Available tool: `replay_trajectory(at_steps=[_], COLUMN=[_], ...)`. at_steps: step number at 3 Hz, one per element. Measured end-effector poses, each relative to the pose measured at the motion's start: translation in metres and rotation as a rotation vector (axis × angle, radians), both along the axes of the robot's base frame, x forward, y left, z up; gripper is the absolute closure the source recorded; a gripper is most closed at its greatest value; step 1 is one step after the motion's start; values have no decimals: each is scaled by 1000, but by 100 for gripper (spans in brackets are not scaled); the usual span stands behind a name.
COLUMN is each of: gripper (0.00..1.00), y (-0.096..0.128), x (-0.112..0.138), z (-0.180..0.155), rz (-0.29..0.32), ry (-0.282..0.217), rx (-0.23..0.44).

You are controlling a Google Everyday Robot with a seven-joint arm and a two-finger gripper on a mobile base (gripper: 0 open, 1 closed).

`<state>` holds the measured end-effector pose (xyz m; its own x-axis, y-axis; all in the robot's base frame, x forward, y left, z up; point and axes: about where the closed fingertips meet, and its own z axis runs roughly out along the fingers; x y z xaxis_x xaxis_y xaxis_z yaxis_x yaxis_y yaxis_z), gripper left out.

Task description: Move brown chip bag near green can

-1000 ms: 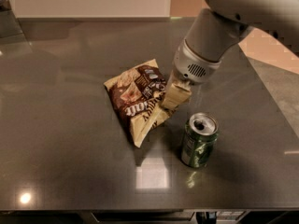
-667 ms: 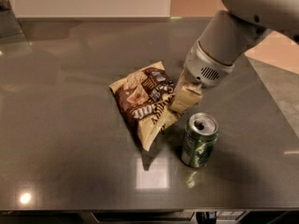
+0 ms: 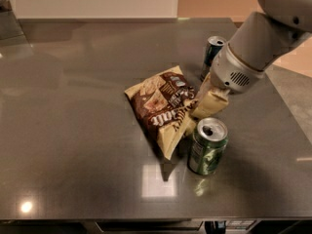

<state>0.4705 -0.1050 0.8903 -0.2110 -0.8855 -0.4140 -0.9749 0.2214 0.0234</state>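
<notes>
The bag (image 3: 160, 112) sits near the middle of the desk (image 3: 68, 135), dark brown in the centre with tan ends. It is tilted: its lower tan corner points to 6 o'clock and touches the desk, and it throws a shadow beneath. The claw (image 3: 208, 103) is at the bag's 3 o'clock edge, opening on that edge and letting go of the bag. The white arm (image 3: 261, 45) runs up from the claw toward 1 o'clock and out of view. The green can (image 3: 207, 147) stands upright at 4 o'clock from the bag, just beside its lower corner and right below the claw, with its silver top and opening showing. A blue can (image 3: 212, 50) stands upright at 1 o'clock from the bag, partly hidden behind the arm.
</notes>
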Motion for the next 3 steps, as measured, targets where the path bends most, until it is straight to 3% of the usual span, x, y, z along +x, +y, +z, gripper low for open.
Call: replay_trajectory(at_steps=[2,3], gripper=[13,0], y=[2,3], x=[0,-1], z=[1,1], rz=[3,4], ry=[-5,-7], rx=[-1,-1])
